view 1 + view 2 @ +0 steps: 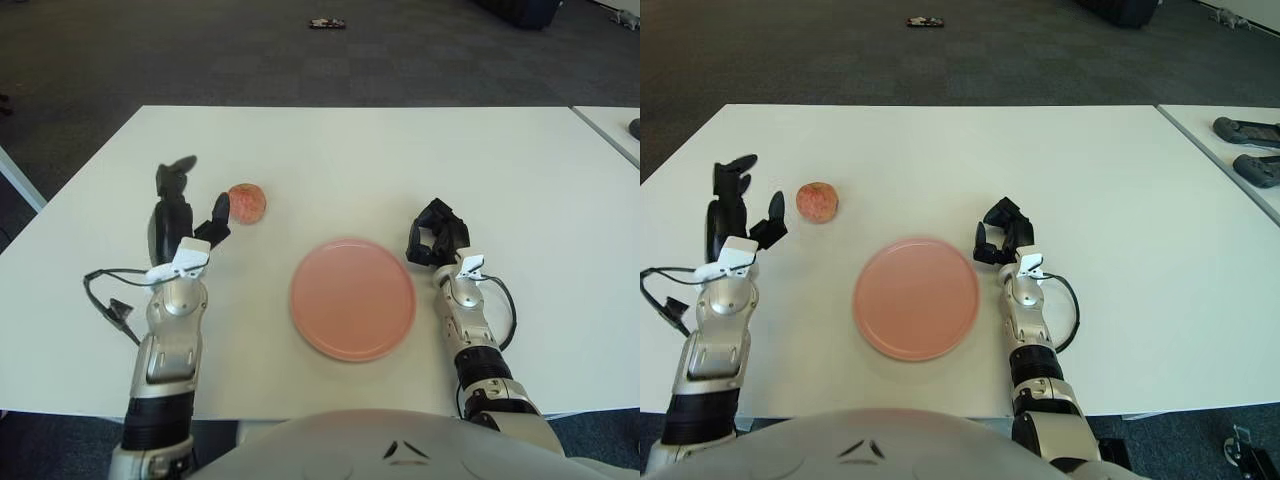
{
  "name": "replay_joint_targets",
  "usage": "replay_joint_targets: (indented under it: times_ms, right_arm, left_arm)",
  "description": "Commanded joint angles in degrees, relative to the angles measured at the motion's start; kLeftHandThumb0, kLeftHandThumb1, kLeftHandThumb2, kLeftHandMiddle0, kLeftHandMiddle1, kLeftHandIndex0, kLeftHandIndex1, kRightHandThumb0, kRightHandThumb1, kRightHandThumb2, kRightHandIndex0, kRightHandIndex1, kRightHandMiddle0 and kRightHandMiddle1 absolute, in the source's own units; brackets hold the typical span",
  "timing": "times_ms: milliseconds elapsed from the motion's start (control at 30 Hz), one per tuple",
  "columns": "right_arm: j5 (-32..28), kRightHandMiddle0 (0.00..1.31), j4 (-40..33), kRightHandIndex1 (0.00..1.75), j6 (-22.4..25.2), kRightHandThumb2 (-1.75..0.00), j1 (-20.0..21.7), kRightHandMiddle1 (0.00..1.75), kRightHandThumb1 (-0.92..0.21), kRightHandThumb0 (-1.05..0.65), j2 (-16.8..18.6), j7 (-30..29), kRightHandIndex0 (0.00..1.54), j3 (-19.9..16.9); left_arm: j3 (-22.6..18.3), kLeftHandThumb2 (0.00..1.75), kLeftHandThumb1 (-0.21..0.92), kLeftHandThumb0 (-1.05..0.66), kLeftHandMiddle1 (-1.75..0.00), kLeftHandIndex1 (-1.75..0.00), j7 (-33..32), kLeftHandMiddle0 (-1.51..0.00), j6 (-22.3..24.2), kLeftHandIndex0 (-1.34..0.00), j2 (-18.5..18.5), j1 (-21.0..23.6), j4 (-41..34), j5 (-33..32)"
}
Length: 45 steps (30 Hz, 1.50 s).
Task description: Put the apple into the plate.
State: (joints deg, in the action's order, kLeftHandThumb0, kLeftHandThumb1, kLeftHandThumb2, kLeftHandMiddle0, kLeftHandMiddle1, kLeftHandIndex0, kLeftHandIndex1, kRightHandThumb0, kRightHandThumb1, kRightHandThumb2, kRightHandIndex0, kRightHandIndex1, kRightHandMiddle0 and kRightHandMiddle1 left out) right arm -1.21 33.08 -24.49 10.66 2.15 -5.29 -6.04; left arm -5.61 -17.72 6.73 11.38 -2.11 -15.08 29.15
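**A:** Where does the apple (pixel 246 203) lie?

**B:** On the white counter (pixel 350 150), to the left of and beyond the pink plate (pixel 352 298), well apart from its rim. Nothing touches it, and the plate holds nothing.

**A:** And the left hand (pixel 183 205)?

**B:** Just left of the apple, fingers spread wide and pointing away from the robot, holding nothing. One dark fingertip (pixel 221 205) shows close beside the fruit's left side with a strip of counter between them; the other fingers (pixel 176 175) stand further left. A black cable (pixel 105 290) loops out from the forearm over the counter.

**A:** The right hand (pixel 436 234)?

**B:** It shows just right of the plate's upper right edge, fingers curled inward, grasping nothing.

**A:** Anything else in view?

**B:** A second white counter (pixel 1230 150) at the right carries two dark devices (pixel 1248 130); beyond, dark carpet (pixel 250 50) bears one small dark object (pixel 327 22), too small to identify.
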Motion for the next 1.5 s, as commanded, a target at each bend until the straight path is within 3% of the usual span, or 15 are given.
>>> replay_joint_targets:
  times_ms: [0,100,500,667,800,1000,1133,1300,1333,1467]
  right_arm:
    - [-0.3,0.70,2.7,1.75,2.7,-1.45,-1.1,1.75,-0.20,-0.51,0.4,-0.2,1.18,-0.1]
    - [-0.2,0.70,2.8,1.75,2.7,-1.45,-1.1,1.75,-0.20,-0.52,0.5,-0.3,1.18,0.0]
    - [-0.2,0.70,3.4,1.75,1.9,-1.45,-0.7,1.75,-0.20,-0.52,0.5,-0.1,1.20,0.1]
    - [-0.2,0.70,3.9,1.75,1.5,-1.45,-0.5,1.75,-0.20,-0.52,0.5,0.0,1.20,0.1]
    - [-0.3,0.70,4.5,1.75,1.0,-1.45,-0.3,1.75,-0.20,-0.51,0.4,0.4,1.20,0.1]
    - [-0.3,0.70,5.1,1.75,0.6,-1.45,0.0,1.75,-0.20,-0.51,0.5,0.5,1.20,0.2]
    - [-0.1,0.70,5.3,1.75,0.6,-1.44,0.1,1.75,-0.21,-0.51,0.5,0.2,1.19,0.1]
    - [0.0,0.69,5.2,1.75,1.0,-1.44,0.0,1.75,-0.21,-0.51,0.7,0.0,1.19,0.2]
    - [0.0,0.69,5.1,1.75,1.0,-1.44,0.0,1.75,-0.21,-0.51,0.7,0.0,1.19,0.2]
    - [-0.1,0.69,5.1,1.75,1.1,-1.44,-0.1,1.75,-0.21,-0.51,0.8,0.0,1.19,0.1]
  left_arm:
    - [1.6,0.83,0.92,-0.83,-0.24,-0.96,-3.1,-0.31,0.7,0.00,2.4,6.3,5.5,6.0]
    - [3.1,0.85,0.92,-0.84,-0.22,-0.92,-4.1,-0.29,2.6,0.00,4.2,12.3,11.8,9.5]
    - [9.6,0.81,0.92,-0.92,-0.15,-0.74,0.8,-0.23,3.3,0.00,10.2,19.7,19.4,15.3]
    - [12.9,0.79,0.92,-0.94,-0.13,-0.68,0.9,-0.21,2.3,0.00,10.8,24.6,27.3,16.6]
    - [17.1,0.78,0.92,-0.96,-0.13,-0.67,-2.2,-0.24,-1.5,0.00,11.8,31.2,41.3,18.5]
    - [21.4,0.81,0.92,-0.98,-0.13,-0.69,-1.2,-0.27,-2.4,0.00,12.5,35.0,47.9,20.0]
    - [24.2,0.84,0.92,-0.98,-0.14,-0.72,1.4,-0.30,-2.7,0.00,12.6,37.2,51.3,20.3]
    - [27.7,0.88,0.92,-0.99,-0.16,-0.74,9.3,-0.34,-1.4,0.00,13.7,38.3,50.8,20.9]
    - [28.3,0.88,0.92,-1.00,-0.18,-0.80,11.4,-0.38,-0.8,0.00,13.9,38.2,49.9,21.0]
    - [30.4,0.95,0.92,-1.01,-0.23,-0.76,21.5,-0.40,1.8,0.00,14.9,38.5,46.9,21.5]
